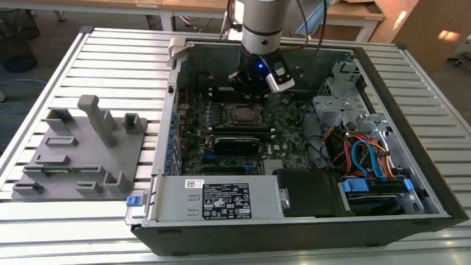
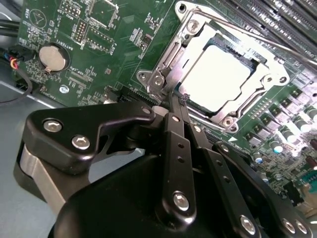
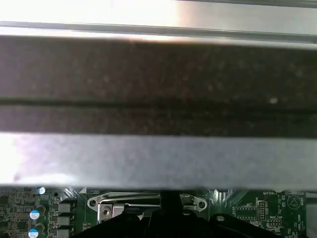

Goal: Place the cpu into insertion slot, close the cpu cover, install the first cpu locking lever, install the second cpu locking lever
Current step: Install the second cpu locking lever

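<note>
The cpu (image 2: 223, 79) sits flat in the insertion slot (image 2: 257, 62) on the green motherboard (image 2: 99, 54), with the cpu cover (image 2: 195, 44) lying closed around it, its window framing the bright metal top. In the second wrist view the gripper (image 2: 177, 99) is just beside one corner of the socket, its two black fingers (image 2: 174, 124) pressed together with their tips at a thin silver locking lever (image 2: 166, 82) by the frame's edge; whether they actually pinch the lever cannot be told. In the exterior view the gripper (image 1: 250, 88) reaches down into the open computer case (image 1: 412, 165), just above the socket (image 1: 243, 114). The case lies on its side on a slatted metal desk (image 1: 88, 61), beside a grey fixture tray (image 1: 81, 149) on the exterior view's left. Wooden tables (image 1: 353, 14) stand behind.
</note>
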{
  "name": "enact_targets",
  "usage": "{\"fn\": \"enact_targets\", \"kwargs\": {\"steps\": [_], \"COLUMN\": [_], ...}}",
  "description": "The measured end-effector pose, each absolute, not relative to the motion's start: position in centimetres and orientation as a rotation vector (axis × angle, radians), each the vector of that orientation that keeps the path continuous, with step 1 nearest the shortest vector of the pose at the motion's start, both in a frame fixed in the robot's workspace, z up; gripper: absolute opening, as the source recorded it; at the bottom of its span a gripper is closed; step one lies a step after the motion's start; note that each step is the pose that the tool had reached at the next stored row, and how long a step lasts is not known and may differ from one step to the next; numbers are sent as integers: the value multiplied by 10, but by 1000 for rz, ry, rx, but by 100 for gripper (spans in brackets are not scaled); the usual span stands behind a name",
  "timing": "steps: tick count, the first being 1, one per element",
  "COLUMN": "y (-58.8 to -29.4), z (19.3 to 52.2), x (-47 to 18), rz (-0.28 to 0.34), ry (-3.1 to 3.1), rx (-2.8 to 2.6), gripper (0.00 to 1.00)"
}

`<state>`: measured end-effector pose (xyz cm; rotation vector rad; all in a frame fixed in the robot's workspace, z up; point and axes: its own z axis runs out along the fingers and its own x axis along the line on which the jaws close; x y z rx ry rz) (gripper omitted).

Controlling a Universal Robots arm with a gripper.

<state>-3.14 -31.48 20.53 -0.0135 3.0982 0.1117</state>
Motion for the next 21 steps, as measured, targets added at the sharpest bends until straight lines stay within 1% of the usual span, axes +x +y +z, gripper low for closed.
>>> {"fn": "enact_targets", "kwargs": {"steps": [5,11,21], "y": [-315,-317,-331], "z": [217,218,218], "x": [-31,-30,-30], "rz": [112,112,112], "ry": [3098,3098,3098], "rx": [-13,-14,-14], "gripper": [10,10,10]}}
